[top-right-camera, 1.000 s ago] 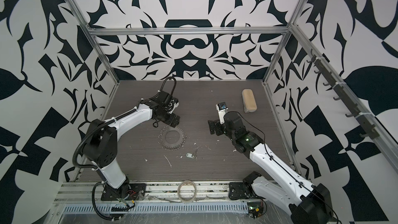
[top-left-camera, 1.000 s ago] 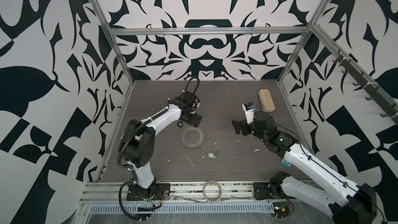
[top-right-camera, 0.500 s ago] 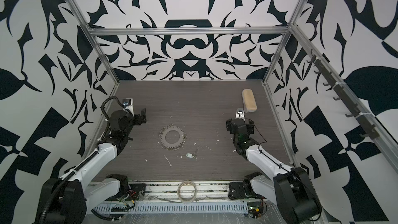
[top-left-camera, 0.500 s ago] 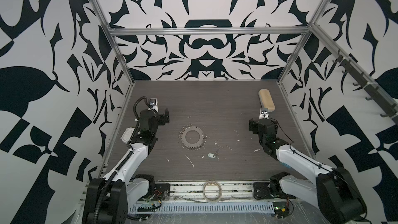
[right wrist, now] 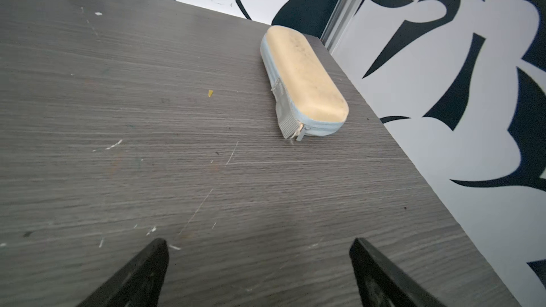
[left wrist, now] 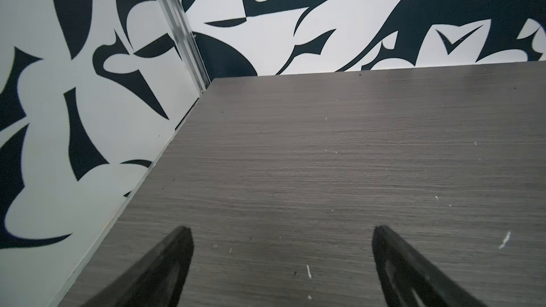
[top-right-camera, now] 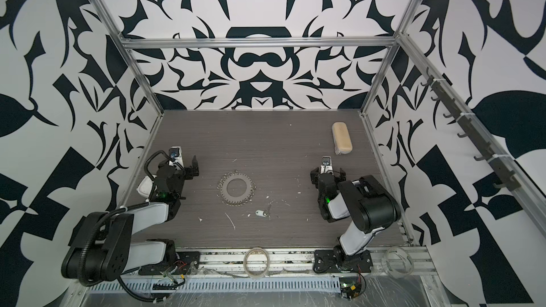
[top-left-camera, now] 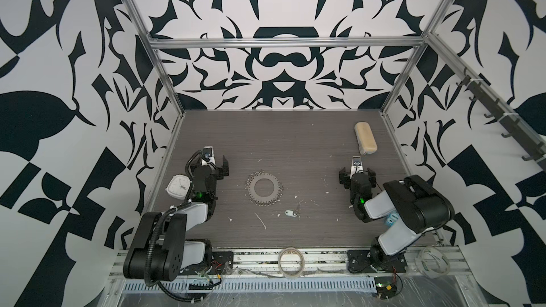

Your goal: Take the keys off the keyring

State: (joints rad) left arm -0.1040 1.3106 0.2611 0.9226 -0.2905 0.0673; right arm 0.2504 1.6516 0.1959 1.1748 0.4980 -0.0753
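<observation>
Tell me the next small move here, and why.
Probably none beyond checking the loops on the keyring. The key already lies on the table apart from it, and the left gripper and right gripper are both open, empty and far from either. The job looks done.

Both top views high overhead, sharing the whole table, wrist views low, apparently facing opposite far corners.

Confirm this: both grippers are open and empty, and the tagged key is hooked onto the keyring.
Wrong on the key: in both top views it lies loose, apart from the keyring. The left gripper and right gripper are open and empty.
</observation>
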